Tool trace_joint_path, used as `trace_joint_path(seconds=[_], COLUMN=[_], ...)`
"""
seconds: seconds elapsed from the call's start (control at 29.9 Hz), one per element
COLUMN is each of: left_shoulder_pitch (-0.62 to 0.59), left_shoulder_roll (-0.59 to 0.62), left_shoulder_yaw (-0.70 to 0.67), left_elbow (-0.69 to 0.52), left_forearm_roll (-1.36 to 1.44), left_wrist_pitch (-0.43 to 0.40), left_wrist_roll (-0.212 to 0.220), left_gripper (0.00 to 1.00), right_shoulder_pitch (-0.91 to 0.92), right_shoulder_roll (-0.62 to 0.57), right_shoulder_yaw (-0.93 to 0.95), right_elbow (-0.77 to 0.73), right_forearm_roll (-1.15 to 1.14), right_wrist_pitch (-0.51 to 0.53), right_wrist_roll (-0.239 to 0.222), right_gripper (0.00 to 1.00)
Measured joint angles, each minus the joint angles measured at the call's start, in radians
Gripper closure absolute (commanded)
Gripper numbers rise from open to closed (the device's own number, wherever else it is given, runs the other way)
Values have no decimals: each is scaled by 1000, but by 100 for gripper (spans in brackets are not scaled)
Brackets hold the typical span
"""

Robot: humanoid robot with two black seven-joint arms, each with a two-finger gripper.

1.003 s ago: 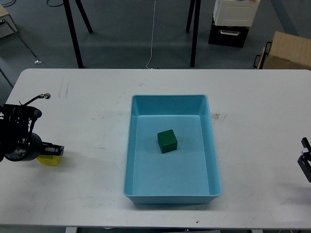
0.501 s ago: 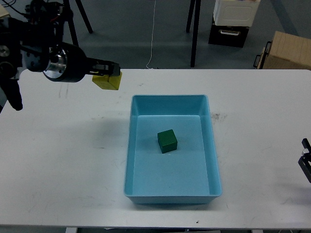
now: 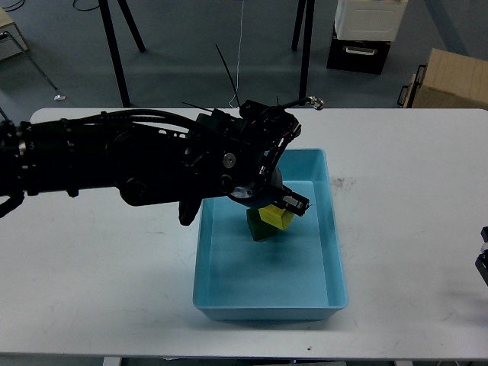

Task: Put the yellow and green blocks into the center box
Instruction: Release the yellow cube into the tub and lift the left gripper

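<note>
My left arm reaches from the left across the table and over the light blue box [image 3: 335, 252]. My left gripper [image 3: 284, 208] is opening and letting the yellow block [image 3: 275, 217] go inside the box, just above the green block [image 3: 260, 229]. The green block lies on the box floor, mostly hidden by the yellow block and the gripper. My right gripper [image 3: 483, 267] shows only as a dark part at the right edge; its fingers cannot be told apart.
The white table [image 3: 412, 168] carries only the box. Beyond the far edge stand black stand legs [image 3: 114, 53], a black and white case [image 3: 364, 34] and a cardboard box [image 3: 450, 80].
My left arm has lifted the yellow block from the table's left front, carried it up and right, and is now letting it go inside the box over the green block.
</note>
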Motion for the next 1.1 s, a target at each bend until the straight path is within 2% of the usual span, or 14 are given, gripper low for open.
trace_joint_path(seconds=[0.2, 0.33, 0.57, 0.63, 0.7, 0.8, 1.0, 1.1], left_shoulder_pitch=[27, 30, 34, 36, 40, 81, 231, 314], left_shoulder_roll=[-33, -30, -13, 9, 46, 96, 171, 213], left_shoulder_yaw=[3, 3, -5, -27, -90, -278, -656, -857], left_elbow=[56, 64, 100, 126, 148, 175, 214, 207], left_forearm_roll=[-1, -2, -4, -6, -6, -6, 0, -28], left_wrist_pitch=[0, 0, 0, 0, 0, 0, 0, 0], left_wrist_roll=[-27, -66, -79, -99, -130, -169, -181, -205], left_gripper=[29, 21, 12, 10, 8, 6, 3, 2], right_shoulder_pitch=[3, 3, 1, 0, 0, 0, 11, 13], right_shoulder_roll=[0, 0, -1, -1, -1, -1, 2, 2], right_shoulder_yaw=[-9, -14, -13, -13, -13, -13, -14, -11], right_elbow=[-25, -27, -28, -28, -27, -23, 0, 15], right_forearm_roll=[0, 0, 0, 0, 0, 0, 1, 2], right_wrist_pitch=[17, 20, 21, 22, 26, 27, 28, 45], right_wrist_roll=[0, 0, -2, -2, -2, 1, 3, 3], right_gripper=[0, 0, 0, 0, 0, 0, 0, 0])
